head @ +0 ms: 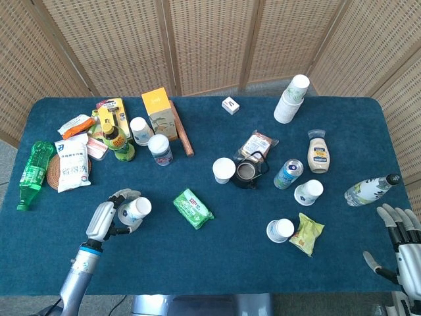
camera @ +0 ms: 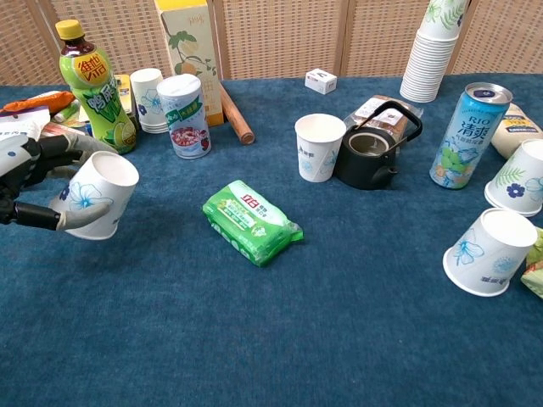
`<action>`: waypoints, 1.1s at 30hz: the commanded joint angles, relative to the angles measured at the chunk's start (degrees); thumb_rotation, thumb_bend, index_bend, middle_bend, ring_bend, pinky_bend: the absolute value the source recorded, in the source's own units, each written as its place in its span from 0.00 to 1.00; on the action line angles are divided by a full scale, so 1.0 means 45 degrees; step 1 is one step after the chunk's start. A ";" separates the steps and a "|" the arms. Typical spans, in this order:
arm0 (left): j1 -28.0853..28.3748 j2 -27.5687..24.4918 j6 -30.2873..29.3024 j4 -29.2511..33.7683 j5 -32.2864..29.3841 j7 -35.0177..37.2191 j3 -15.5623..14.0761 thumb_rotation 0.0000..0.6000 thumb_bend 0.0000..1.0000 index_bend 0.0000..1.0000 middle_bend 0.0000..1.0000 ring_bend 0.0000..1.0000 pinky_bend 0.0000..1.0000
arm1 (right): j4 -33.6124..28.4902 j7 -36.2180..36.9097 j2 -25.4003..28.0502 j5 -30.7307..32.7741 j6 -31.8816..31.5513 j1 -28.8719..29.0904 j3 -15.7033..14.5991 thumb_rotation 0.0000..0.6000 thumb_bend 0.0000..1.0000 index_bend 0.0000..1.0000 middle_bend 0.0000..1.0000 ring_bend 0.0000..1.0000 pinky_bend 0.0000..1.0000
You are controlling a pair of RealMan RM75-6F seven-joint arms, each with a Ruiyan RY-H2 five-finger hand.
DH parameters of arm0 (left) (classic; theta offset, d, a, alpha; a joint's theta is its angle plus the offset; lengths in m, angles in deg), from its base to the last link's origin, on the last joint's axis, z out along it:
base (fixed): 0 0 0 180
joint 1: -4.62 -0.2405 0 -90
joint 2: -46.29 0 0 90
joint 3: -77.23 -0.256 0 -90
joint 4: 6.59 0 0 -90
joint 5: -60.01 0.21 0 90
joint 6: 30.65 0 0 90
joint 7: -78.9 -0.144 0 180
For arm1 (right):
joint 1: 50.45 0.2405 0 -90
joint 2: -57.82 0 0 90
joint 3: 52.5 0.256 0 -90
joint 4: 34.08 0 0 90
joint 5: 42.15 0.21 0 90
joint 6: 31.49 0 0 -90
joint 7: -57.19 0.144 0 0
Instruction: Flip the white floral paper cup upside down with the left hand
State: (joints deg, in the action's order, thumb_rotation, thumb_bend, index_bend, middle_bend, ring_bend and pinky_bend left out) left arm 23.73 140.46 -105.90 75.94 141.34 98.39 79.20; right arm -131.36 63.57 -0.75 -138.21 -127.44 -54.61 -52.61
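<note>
At the lower left of the head view, the left hand (head: 105,220) has a silver-grey shell back and dark finger segments — a blue ring marks the wrist above a grey forearm. The right hand (head: 402,242), lower right, shows pale grey fingers with black joints.

On the blue table (head: 217,263), the left robot hand (head: 105,220) held a white paper cup (head: 135,210) near the front left edge, the cup's closed base turned up and to the right. A green packet (head: 193,208) lay just to its right. A black teapot (head: 247,172) sat mid-table beside another white cup (head: 223,169). The right robot hand (head: 402,247) rested at the far right corner, fingers spread, holding nothing.
</note>
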 commanded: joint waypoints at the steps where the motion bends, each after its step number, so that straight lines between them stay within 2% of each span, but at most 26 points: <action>1: -0.0095 0.0455 0.0167 -0.0692 -0.0031 0.0585 0.0052 1.00 0.32 0.25 0.37 0.19 0.08 | -0.0002 0.0004 0.0003 0.0000 0.0019 0.0006 -0.0007 1.00 0.28 0.00 0.00 0.00 0.00; 8: -0.0076 0.1397 -0.0150 -0.2150 0.0466 0.1693 0.0255 1.00 0.31 0.25 0.37 0.19 0.07 | 0.0004 -0.0068 -0.0030 0.0019 0.0113 0.0042 -0.0022 1.00 0.28 0.00 0.00 0.00 0.00; 14: -0.0005 0.1964 -0.0244 -0.2966 0.0733 0.2217 0.0321 1.00 0.30 0.25 0.37 0.15 0.00 | -0.0004 -0.0070 -0.0034 0.0062 0.0143 0.0053 -0.0015 1.00 0.28 0.00 0.00 0.00 0.00; 22: -0.0076 0.2301 -0.0150 -0.3409 0.0626 0.2844 0.0417 1.00 0.30 0.25 0.36 0.12 0.00 | 0.0003 -0.0054 -0.0020 0.0037 0.0147 0.0057 -0.0036 1.00 0.28 0.00 0.00 0.00 0.00; 25: -0.0102 0.2327 -0.0107 -0.3526 0.0585 0.2655 0.0423 1.00 0.30 0.25 0.35 0.08 0.00 | -0.0005 -0.0006 -0.0011 0.0032 0.0155 0.0059 -0.0047 1.00 0.28 0.00 0.00 0.00 0.00; 27: -0.0114 0.2272 -0.0020 -0.3511 0.0570 0.2559 0.0386 1.00 0.31 0.24 0.31 0.03 0.00 | -0.0001 -0.0033 -0.0010 0.0029 0.0164 0.0063 -0.0050 1.00 0.28 0.00 0.00 0.00 0.00; 31: -0.0127 0.2109 -0.0076 -0.3432 0.0754 0.2487 0.0292 1.00 0.31 0.21 0.04 0.00 0.00 | -0.0016 -0.0077 -0.0019 0.0022 0.0185 0.0071 -0.0059 1.00 0.28 0.00 0.00 0.00 0.00; 33: -0.0154 0.2037 -0.0314 -0.3371 0.0950 0.2528 0.0276 1.00 0.31 0.20 0.00 0.00 0.00 | -0.0014 -0.0089 -0.0030 0.0033 0.0197 0.0074 -0.0060 1.00 0.28 0.00 0.00 0.00 0.00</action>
State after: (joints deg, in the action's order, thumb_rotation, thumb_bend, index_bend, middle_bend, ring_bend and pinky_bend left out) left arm 23.13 149.85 -106.77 60.57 145.12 109.67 80.52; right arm -131.42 63.18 -0.88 -138.07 -126.56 -54.28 -52.87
